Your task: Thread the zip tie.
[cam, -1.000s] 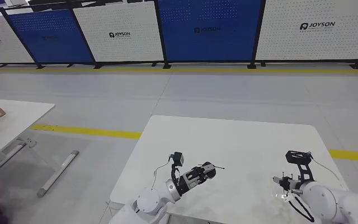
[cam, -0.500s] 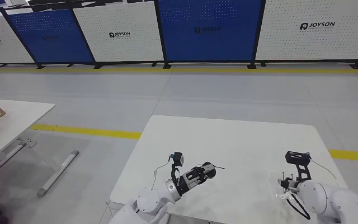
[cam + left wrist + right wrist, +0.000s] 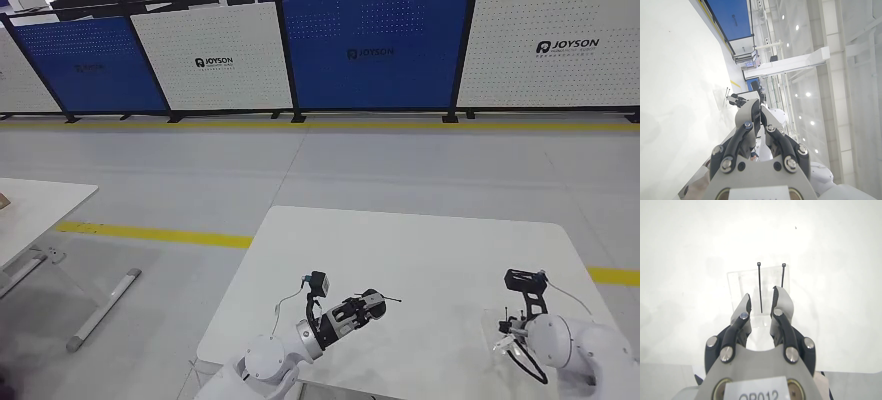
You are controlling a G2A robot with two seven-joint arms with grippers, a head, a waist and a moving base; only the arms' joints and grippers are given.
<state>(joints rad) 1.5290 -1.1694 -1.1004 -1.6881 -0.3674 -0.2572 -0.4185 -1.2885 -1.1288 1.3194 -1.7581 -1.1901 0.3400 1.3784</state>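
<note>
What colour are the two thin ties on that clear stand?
Black: both zip ties on the clear stand. The right wrist view shows them best.

The first zip tie, thin, black and straight, lies on a clear plate, framed by the right tool's spread fingers. The second zip tie lies parallel just beside it. A third zip tie juts from the clamped left tool.

The white table is being viewed from high above by the top camera, facing down and forward. The left gripper is being framed closely from behind its jaws, looking along the table. The right gripper is being framed likewise, looking downward. The clear stand beyond both jaws is being shared by all views.
</note>
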